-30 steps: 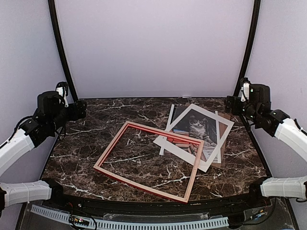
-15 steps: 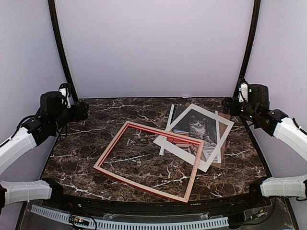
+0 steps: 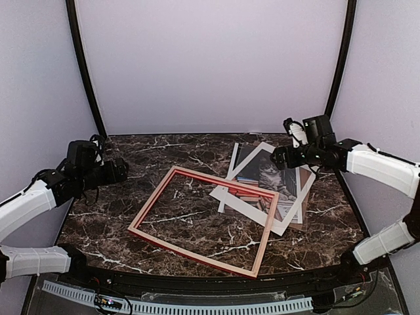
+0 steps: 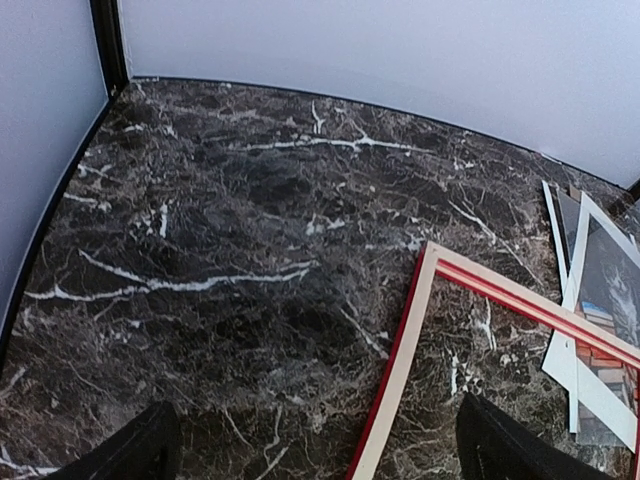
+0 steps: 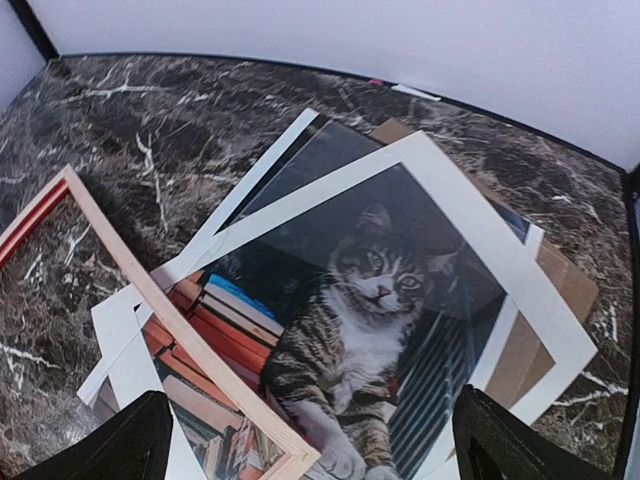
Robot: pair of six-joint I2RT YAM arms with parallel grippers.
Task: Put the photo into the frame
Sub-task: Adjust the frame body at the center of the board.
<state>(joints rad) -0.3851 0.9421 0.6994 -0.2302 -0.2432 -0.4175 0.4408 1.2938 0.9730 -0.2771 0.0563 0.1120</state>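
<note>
The frame (image 3: pixel 152 199) lies flat on the table (image 3: pixel 164 147), its right corner over the white mat (image 5: pixel 500 245) and cat photo (image 5: pixel 370 300); left pincer (image 3: pixel 121 170) and right pincer (image 3: pixel 279 157) both gape empty; the right should probably pinch the photo's bare edge, not the mat.

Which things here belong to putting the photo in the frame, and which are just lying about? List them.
Belong to the job:
- the frame
- the cat photo

Lying about:
- the white mat, over the photo
- the brown backing board, beneath them
</note>
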